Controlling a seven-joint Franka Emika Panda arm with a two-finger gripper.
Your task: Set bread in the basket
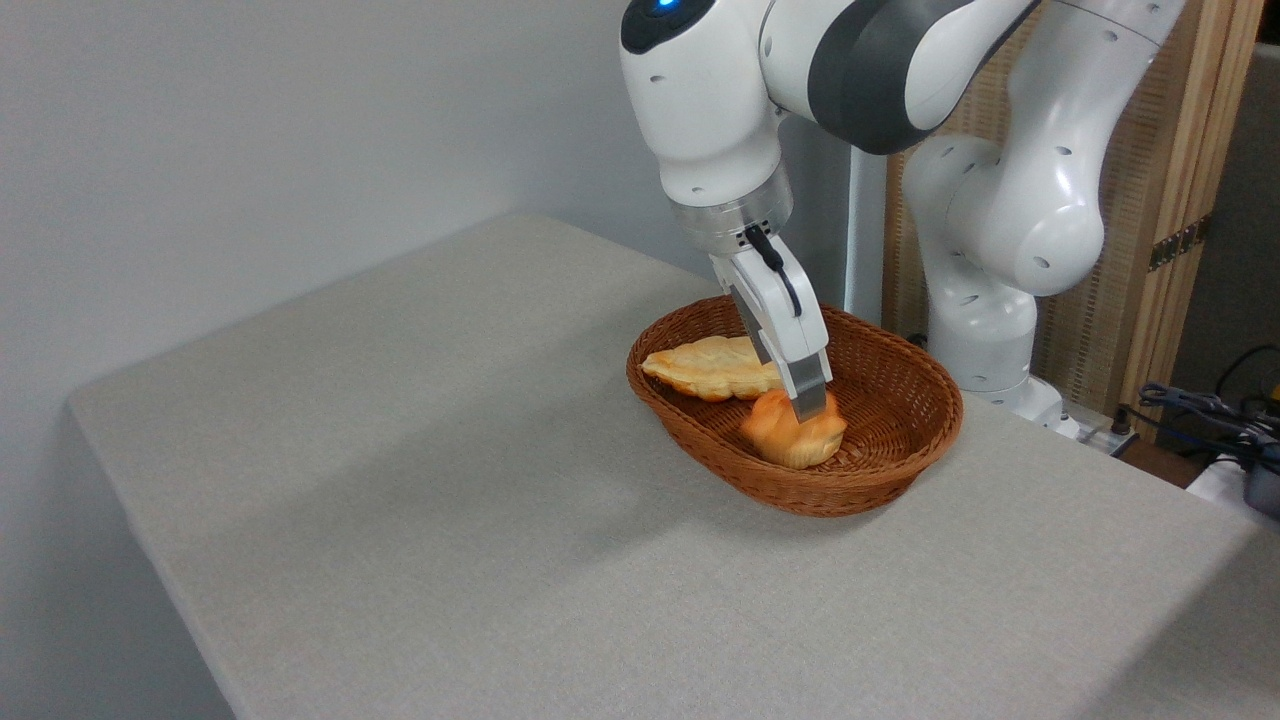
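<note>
The bread point(775, 432), a small deep-orange knotted bun, sits low inside the brown oval wicker basket point(890, 470), toward its front. My gripper point(812, 408) reaches down into the basket at a slant from the upper left. Its near finger point(808, 392) lies across the bun's top. The far finger is hidden behind the bun, and the two are opening to let the bun go. The bun's underside looks to be touching the basket floor.
A paler, longer braided loaf point(705, 367) lies in the left part of the basket, just beside the gripper. The grey cloth-covered table point(400, 480) stretches left and forward. The arm's white base point(990, 330) and some cables point(1200, 410) stand behind at right.
</note>
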